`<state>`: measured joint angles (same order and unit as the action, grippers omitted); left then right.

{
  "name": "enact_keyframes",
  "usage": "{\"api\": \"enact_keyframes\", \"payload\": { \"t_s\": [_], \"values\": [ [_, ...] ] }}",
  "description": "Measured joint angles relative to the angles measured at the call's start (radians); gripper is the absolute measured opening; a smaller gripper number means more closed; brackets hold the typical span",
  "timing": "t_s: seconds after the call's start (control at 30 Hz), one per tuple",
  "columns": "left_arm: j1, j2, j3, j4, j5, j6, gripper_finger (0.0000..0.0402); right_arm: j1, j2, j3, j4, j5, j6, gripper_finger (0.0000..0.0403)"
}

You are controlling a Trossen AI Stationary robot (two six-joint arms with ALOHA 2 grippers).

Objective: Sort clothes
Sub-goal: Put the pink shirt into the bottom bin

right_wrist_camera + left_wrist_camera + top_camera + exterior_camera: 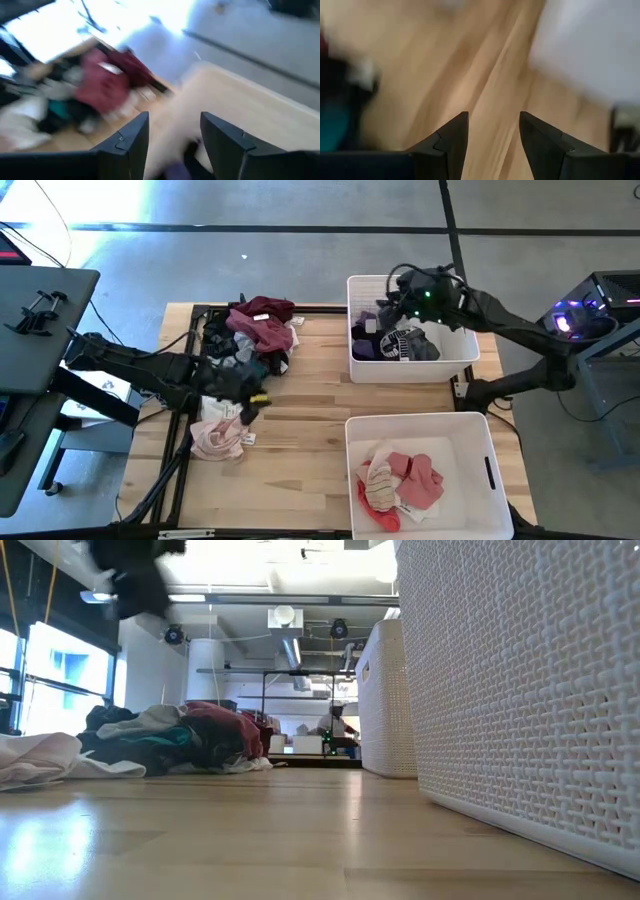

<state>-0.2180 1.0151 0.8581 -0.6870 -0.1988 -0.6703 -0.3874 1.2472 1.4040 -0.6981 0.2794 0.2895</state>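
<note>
Two dark arms reach over the wooden table (300,405), one from each side. The left arm stretches in low from the left edge, its left gripper (248,392) hovering between the dark clothes pile (245,340) at the table's far left and a pale pink garment (218,438) lying nearer the front edge. In its wrist view the fingers (451,142) stand apart with only bare wood showing in the gap; nothing is held.

The middle of the table, between the pile and the bins, is open wood.

To the right, the far bin (460,358) holds dark and grey garments (400,345), and the near bin (470,435) holds pink and red garments (400,480). The right arm bends in from the right edge, and the right gripper (400,295) hangs over the far bin's back rim. Its fingers (129,140) are likewise spread with nothing between them, and the maroon top of the pile (107,77) shows beyond.
</note>
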Motion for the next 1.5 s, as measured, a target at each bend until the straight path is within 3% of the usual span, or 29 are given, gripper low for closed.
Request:
{"api": "enact_keyframes", "payload": {
  "t_s": [0.1, 0.17, 0.33, 0.5, 0.7, 0.87, 1.0, 1.27, 1.4, 1.5],
  "values": [
    [-0.032, 0.011, -0.007, -0.202, 0.056, -0.101, 0.0163, 0.114, 0.000, 0.000, 0.115, -0.087, -0.096, 0.0165],
    [-0.058, 0.014, -0.033, -0.237, 0.106, -0.169, 0.0163, 0.201, 0.010, 0.000, 0.174, -0.144, -0.109, 0.0165],
    [-0.157, 0.014, -0.137, -0.148, 0.269, -0.079, 0.0163, 0.411, 0.068, -0.001, 0.286, -0.056, -0.031, 0.0165],
    [-0.250, 0.016, -0.287, -0.046, 0.268, 0.016, 0.0163, 0.544, 0.163, -0.001, 0.414, 0.084, 0.108, 0.0165],
    [-0.329, 0.022, -0.461, 0.075, 0.266, -0.096, 0.0155, 0.639, 0.274, -0.001, 0.595, 0.065, 0.264, 0.0165],
    [-0.371, 0.020, -0.507, 0.142, 0.214, -0.103, 0.0088, 0.727, 0.323, -0.001, 0.606, 0.079, 0.434, 0.0165],
    [-0.391, 0.026, -0.473, 0.130, 0.132, -0.096, 0.0013, 0.802, 0.343, -0.001, 0.606, 0.196, 0.507, 0.0165],
    [-0.419, 0.023, -0.195, 0.134, -0.154, -0.038, 0.0004, 0.946, 0.342, 0.030, 0.606, 0.499, 0.507, 0.0165],
    [-0.417, 0.022, -0.049, 0.164, -0.231, 0.042, 0.0005, 0.964, 0.341, 0.047, 0.606, 0.568, 0.366, 0.0165],
    [-0.416, 0.022, 0.026, 0.247, -0.279, 0.192, 0.0004, 0.955, 0.341, 0.048, 0.613, 0.575, 0.288, 0.0165]
  ]
}}
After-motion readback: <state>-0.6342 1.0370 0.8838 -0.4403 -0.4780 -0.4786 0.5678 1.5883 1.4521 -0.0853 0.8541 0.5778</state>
